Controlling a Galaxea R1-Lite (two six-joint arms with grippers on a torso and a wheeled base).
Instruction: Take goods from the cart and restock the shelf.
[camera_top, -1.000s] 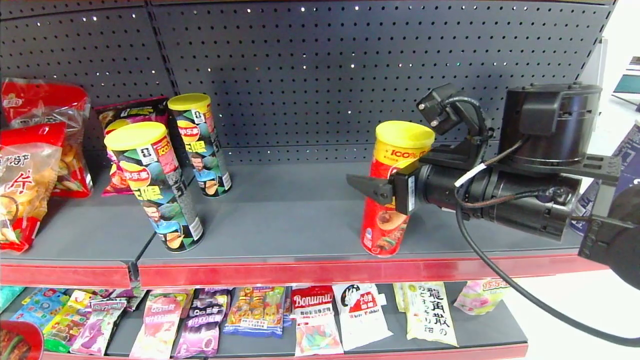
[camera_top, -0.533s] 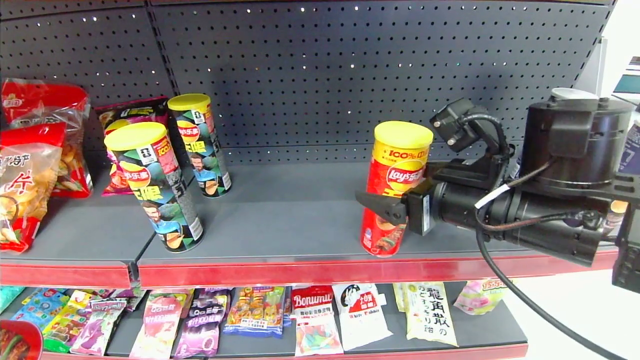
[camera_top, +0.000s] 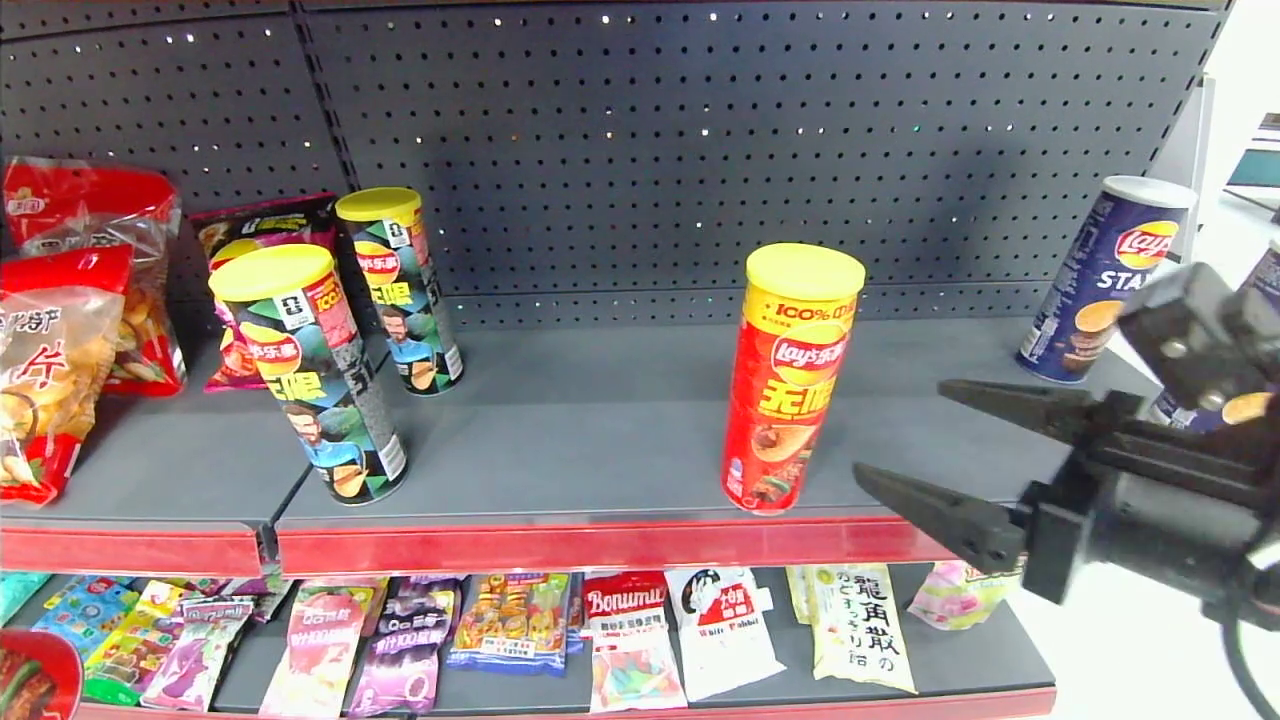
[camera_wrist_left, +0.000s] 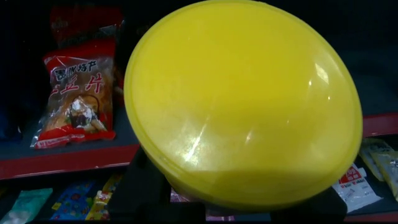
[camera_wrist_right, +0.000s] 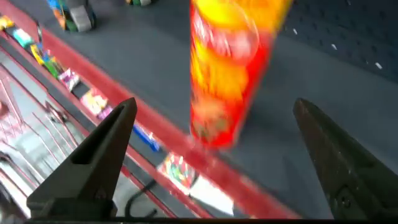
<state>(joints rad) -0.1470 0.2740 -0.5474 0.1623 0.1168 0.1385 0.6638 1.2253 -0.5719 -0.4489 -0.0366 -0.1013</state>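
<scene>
My head camera sits in front of the shelf (camera_top: 600, 430) and looks forward and a bit down. It is far enough back to see two levels at once.

My right wrist camera sits behind the right pincer (camera_wrist_right: 212, 104). It looks out between the two wide-apart fingers, down at a slant, close to the red can (camera_wrist_right: 227, 81). This view and the head view share that can and the shelf's red front edge (camera_top: 600, 545).

My left wrist camera is very close to a yellow lid (camera_wrist_left: 242, 102). Past the lid it faces the shelf front. It shares the red snack bag (camera_wrist_left: 78, 102) with the head view.
</scene>
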